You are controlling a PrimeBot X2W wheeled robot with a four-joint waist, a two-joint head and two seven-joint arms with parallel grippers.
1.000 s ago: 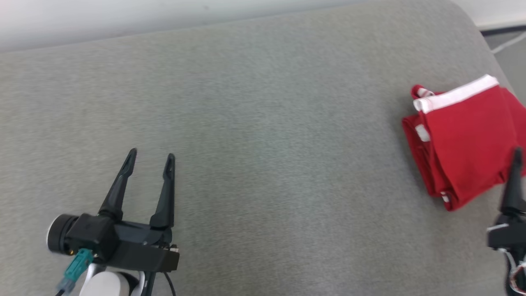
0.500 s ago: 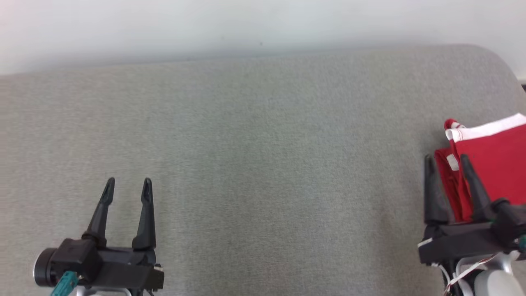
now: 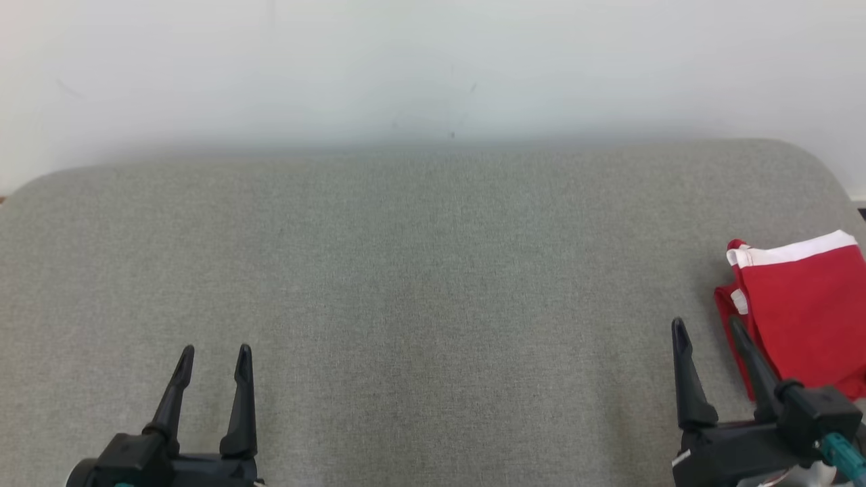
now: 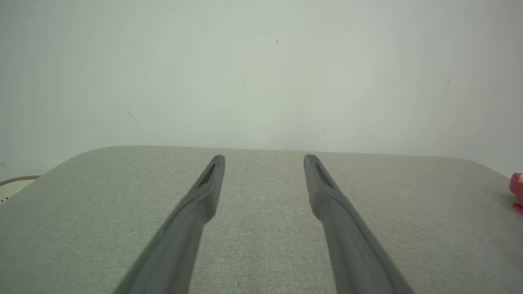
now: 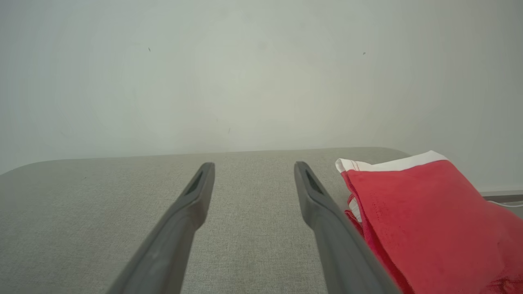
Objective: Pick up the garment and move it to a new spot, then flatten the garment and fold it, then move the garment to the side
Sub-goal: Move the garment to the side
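Red folded shorts (image 3: 805, 318) lie at the right edge of the grey cushion (image 3: 433, 270); the head camera has lifted, left gripper (image 3: 215, 350) and right gripper (image 3: 705, 323) empty, fingers spread, so the task looks done.

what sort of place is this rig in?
Probably an indoor test bay or lab, not certain: a wide grey fabric-covered surface with rounded corners against a bare white wall, with one folded red garment at its right edge.

Soft even light; shadow where plain white wall (image 3: 433, 67) meets grey fabric cushion (image 3: 433, 270); wrist-view corners darken
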